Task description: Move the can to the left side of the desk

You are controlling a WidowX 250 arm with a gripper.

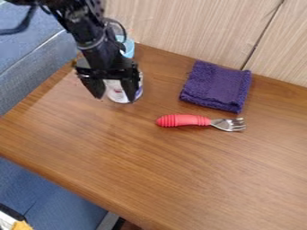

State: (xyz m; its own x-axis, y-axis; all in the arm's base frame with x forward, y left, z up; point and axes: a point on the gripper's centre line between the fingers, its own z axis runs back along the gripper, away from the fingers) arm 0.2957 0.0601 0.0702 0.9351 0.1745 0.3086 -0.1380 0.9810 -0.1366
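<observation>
Hanging from the black jointed robot arm (90, 38) at 11 o'clock, the black two-finger gripper (114, 96) has its fingers spread apart, one overlapping the view of the white cylindrical can with blue markings (113, 91); whether they touch it, I cannot tell. The can stands upright at 11 o'clock on the brown wood-grain desk (150, 166). At 12 o'clock from it, a light-blue rounded object (129, 47) is partly hidden by the arm. A folded dark-purple textured cloth (216, 85) lies at 1 o'clock on the desk, near the pale wood-grain panels (180, 27). At 4 o'clock from the can lies a silver metal fork with a ribbed red handle (183, 120), its tines towards 3 o'clock
</observation>
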